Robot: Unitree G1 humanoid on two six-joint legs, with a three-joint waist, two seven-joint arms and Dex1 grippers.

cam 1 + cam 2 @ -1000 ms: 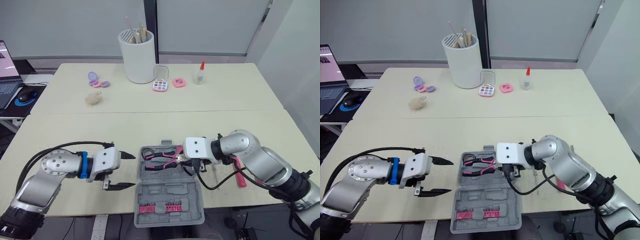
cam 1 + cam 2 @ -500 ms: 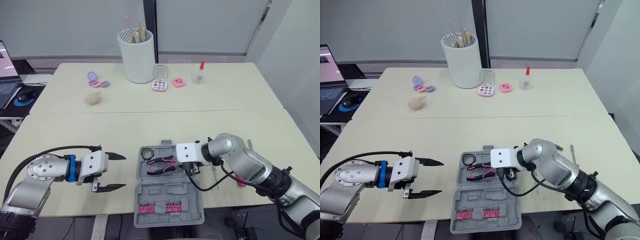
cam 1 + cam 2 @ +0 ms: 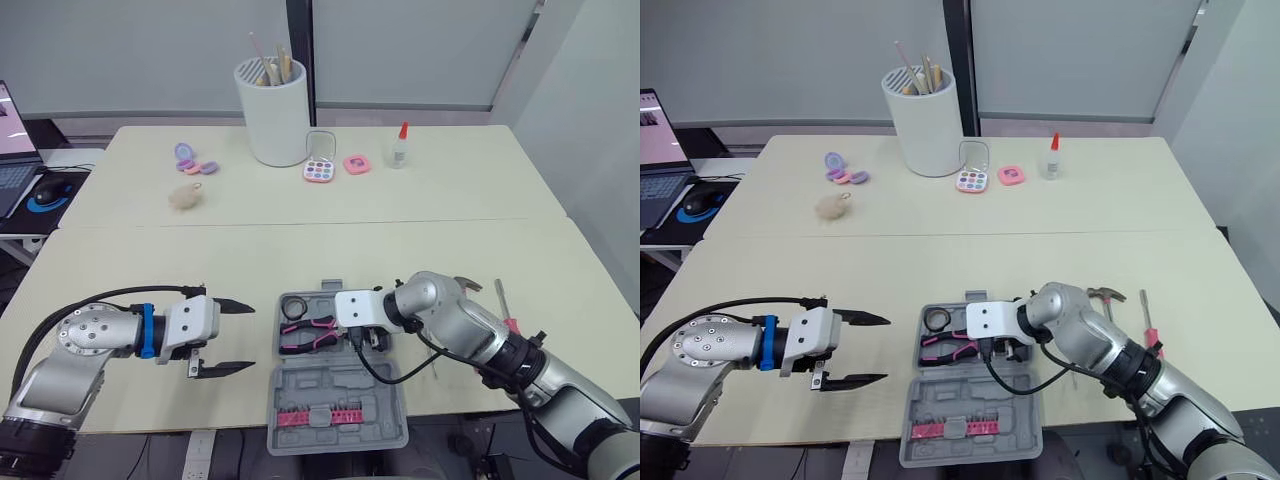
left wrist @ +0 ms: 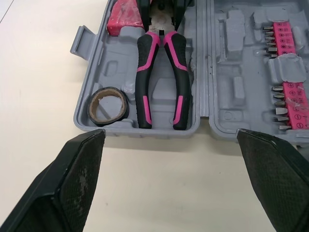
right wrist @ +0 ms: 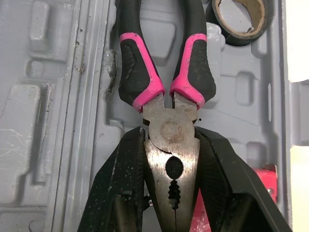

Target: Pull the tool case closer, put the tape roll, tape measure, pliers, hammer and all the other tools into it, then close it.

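one pliers (image 3: 308, 335) and one tape roll (image 3: 294, 305) in the case (image 3: 340, 415); handles point toward the released left tool (image 3: 250, 337), right tool (image 5: 169, 143) grasping the head.

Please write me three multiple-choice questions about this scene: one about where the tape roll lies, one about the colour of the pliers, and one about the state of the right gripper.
1. Where does the tape roll lie?
A) in the tool case, beside the pliers
B) outside the case
C) under the case

2. What colour are the handles of the pliers?
A) blue and yellow
B) black and pink
C) all red

3. What is the right gripper doing?
A) open and empty
B) shut on the tape roll
C) shut on the pliers

Answers: 1 A, the roll sits in a corner compartment of the case; 2 B, pink bands run over black grips; 3 C, both fingers press the metal head.
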